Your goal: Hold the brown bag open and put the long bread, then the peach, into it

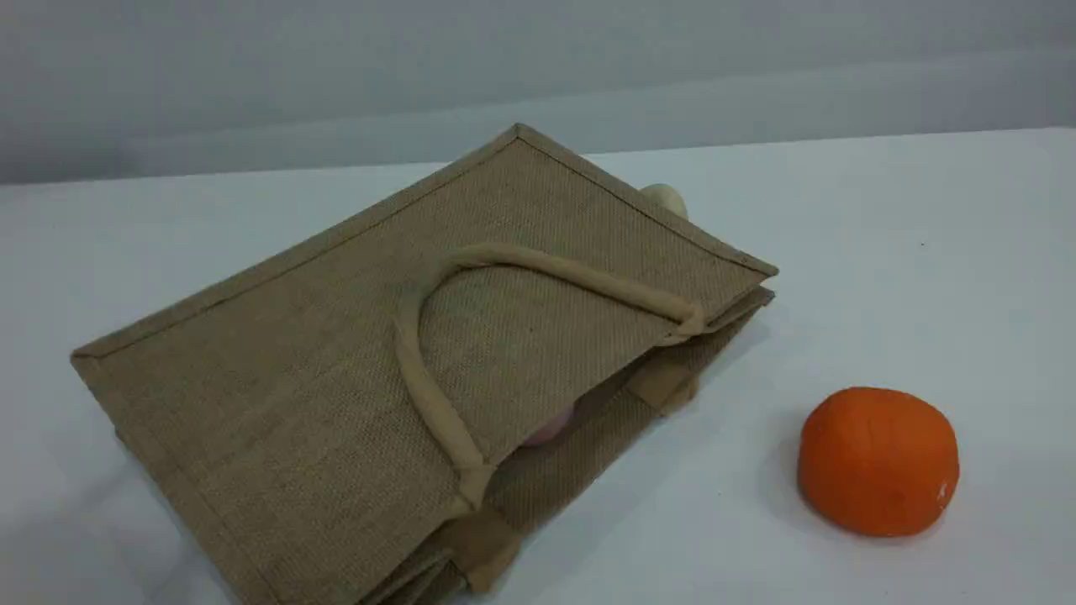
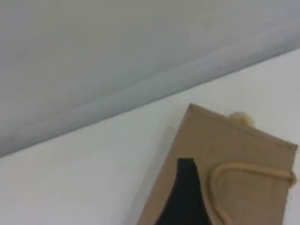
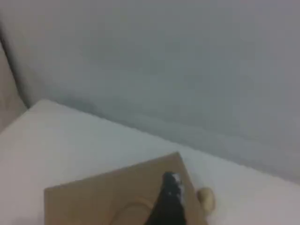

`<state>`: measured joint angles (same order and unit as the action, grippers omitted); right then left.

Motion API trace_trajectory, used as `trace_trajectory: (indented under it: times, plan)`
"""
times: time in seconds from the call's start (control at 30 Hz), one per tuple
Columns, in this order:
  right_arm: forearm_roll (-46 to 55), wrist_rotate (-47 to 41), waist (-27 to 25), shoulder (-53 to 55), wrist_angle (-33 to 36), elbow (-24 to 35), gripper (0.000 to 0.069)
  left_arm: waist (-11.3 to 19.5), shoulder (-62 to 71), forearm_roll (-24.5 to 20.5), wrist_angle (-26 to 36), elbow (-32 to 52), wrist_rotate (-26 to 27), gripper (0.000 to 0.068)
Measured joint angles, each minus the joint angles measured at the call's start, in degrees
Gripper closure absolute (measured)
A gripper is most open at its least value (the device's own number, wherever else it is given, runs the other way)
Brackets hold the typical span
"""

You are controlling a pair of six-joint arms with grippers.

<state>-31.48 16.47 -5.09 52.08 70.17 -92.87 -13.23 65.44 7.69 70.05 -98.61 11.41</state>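
Note:
The brown bag [image 1: 336, 361] lies flat on the white table, its mouth facing the lower right, and one beige handle [image 1: 420, 370] curves across its upper side. A sliver of the pink peach [image 1: 551, 427] shows inside the narrow gap of the mouth. The long bread is hidden. Neither arm appears in the scene view. In the left wrist view a dark fingertip [image 2: 185, 197] of my left gripper hovers high over the bag [image 2: 248, 159]. My right gripper's fingertip [image 3: 168, 201] likewise hangs above the bag [image 3: 103, 192]. Nothing is held by either.
A large plain orange ball [image 1: 878, 460] rests on the table to the right of the bag. A small pale bun [image 1: 667, 199] peeks out behind the bag's far edge. The table's far edge meets a grey wall.

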Motion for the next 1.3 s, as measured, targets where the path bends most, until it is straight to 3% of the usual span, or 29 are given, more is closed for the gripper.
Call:
trace_trajectory:
  times: [0.6,0.77,0.93,1.1,1.3]
  plan:
    - [7.28,0.06,0.0,-43.75,-0.18,36.0,0.0099,0.0,-44.24,0.43,0.03,43.1,0.5,0.0146]
    - [13.59,0.12,0.0,-49.42,-2.79,47.57,0.0099,0.0,-54.27,0.31,-0.75,53.0,0.96,0.0146]
    - [16.37,0.12,0.0,-49.44,-6.62,57.6,0.0099,0.0,-60.19,0.14,-8.37,61.93,0.91,0.0146]
    - [18.76,0.12,0.0,-49.44,-7.29,61.96,0.01,0.0,-60.2,-0.26,-12.17,68.38,-0.54,0.0146]
    - [19.02,0.12,0.0,-49.44,-7.56,62.52,0.0103,0.0,-60.2,-1.87,-12.41,68.31,-4.62,0.0146]
